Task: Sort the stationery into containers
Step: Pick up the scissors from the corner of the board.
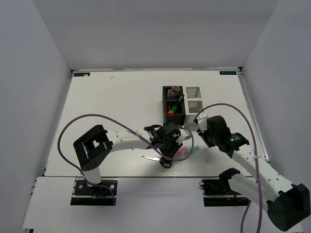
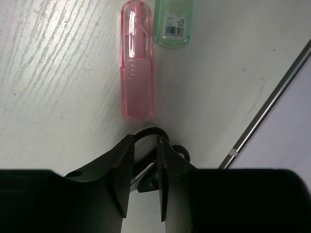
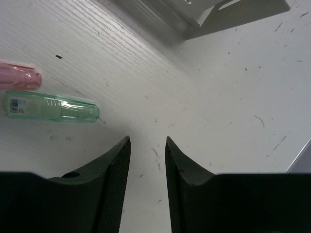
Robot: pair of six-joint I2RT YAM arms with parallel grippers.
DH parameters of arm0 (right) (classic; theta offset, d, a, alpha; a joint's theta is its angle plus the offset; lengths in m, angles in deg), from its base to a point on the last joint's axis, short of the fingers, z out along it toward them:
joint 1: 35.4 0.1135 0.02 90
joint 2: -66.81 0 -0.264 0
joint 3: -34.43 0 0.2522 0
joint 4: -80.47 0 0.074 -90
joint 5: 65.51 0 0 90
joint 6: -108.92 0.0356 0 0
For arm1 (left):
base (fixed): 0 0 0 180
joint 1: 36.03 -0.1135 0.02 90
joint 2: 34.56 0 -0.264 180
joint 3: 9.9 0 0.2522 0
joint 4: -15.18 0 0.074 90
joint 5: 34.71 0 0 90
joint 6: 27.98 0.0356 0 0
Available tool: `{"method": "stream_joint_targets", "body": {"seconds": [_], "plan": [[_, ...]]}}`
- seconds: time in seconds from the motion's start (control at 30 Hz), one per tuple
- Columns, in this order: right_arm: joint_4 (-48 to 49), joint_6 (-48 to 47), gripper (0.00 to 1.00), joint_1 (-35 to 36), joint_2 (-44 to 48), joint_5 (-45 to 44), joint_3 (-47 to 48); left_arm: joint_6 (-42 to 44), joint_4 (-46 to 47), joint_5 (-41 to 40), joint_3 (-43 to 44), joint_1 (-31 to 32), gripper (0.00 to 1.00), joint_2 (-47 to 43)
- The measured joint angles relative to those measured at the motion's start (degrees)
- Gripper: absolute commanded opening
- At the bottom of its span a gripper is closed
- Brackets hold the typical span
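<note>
Small black-handled scissors [image 1: 163, 160] lie near the table's front edge. In the left wrist view my left gripper [image 2: 145, 139] is closing on one handle loop of the scissors [image 2: 150, 129], and the other loop sits beside the right finger. A pink tube [image 2: 138, 63] and a mint tube [image 2: 173, 24] lie just beyond the fingertips. My right gripper [image 3: 147, 141] is open with nothing between its fingers, right of the mint tube [image 3: 51, 108] and the pink tube [image 3: 18, 77]. The black container [image 1: 173, 104] holds orange and green markers [image 1: 171, 108]. The white container [image 1: 193, 99] stands beside it.
The table's metal edge strip [image 2: 272, 97] runs diagonally to the right of the left gripper. The base of the white container [image 3: 194, 14] lies just beyond the right gripper. White walls enclose the table on three sides.
</note>
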Motion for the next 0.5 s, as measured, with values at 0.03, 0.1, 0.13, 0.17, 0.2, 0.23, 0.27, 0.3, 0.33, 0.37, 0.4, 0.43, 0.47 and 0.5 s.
{"method": "stream_joint_targets", "body": {"seconds": [0.03, 0.1, 0.13, 0.17, 0.2, 0.23, 0.27, 0.3, 0.33, 0.37, 0.4, 0.43, 0.47, 0.5], "plan": [[0.0, 0.0, 0.38, -0.13, 0.0, 0.33, 0.0, 0.31, -0.02, -0.35, 0.0, 0.02, 0.36, 0.0], [-0.02, 0.02, 0.4, -0.39, 0.0, 0.96, 0.0, 0.96, -0.13, -0.94, 0.0, 0.0, 0.36, 0.0], [-0.02, 0.02, 0.4, -0.57, 0.0, 1.27, 0.0, 1.33, -0.28, -1.31, 0.0, -0.02, 0.36, 0.0], [-0.02, 0.02, 0.4, -0.68, 0.0, 1.51, 0.0, 1.75, -0.46, -1.64, 0.0, -0.11, 0.36, 0.0], [-0.04, 0.02, 0.4, -0.81, 0.0, 1.79, 0.0, 2.1, -0.66, -1.9, 0.0, -0.26, 0.36, 0.0], [-0.07, 0.02, 0.41, -1.01, 0.0, 2.12, 0.0, 2.38, -0.94, -2.12, 0.0, -0.59, 0.36, 0.0], [-0.09, 0.09, 0.41, -1.11, 0.02, 2.47, 0.0, 2.64, -1.18, -2.12, 0.0, -0.81, 0.36, 0.0], [-0.11, 0.09, 0.41, -1.27, 0.02, 2.71, 0.0, 2.89, -1.27, -2.14, -0.04, -1.07, 0.36, 0.0], [-0.13, 0.09, 0.41, -1.38, 0.02, 2.86, 0.0, 3.13, -1.31, -2.14, -0.15, -1.38, 0.36, 0.0], [-0.15, 0.11, 0.41, -1.46, 0.02, 3.02, 0.0, 3.26, -1.33, -2.14, -0.24, -1.62, 0.36, 0.0], [-0.15, 0.11, 0.41, -1.6, 0.02, 3.17, 0.0, 3.52, -1.44, -2.14, -0.35, -1.88, 0.36, 0.0], [-0.15, 0.11, 0.41, -1.75, 0.02, 3.3, 0.0, 3.69, -1.55, -2.14, -0.44, -2.01, 0.36, 0.0], [-0.17, 0.13, 0.41, -1.86, 0.02, 3.39, 0.0, 3.87, -1.7, -2.14, -0.52, -2.25, 0.36, 0.0], [-0.17, 0.15, 0.41, -1.88, 0.02, 3.56, 0.0, 4.11, -1.92, -2.14, -0.55, -2.47, 0.36, 0.0]]}}
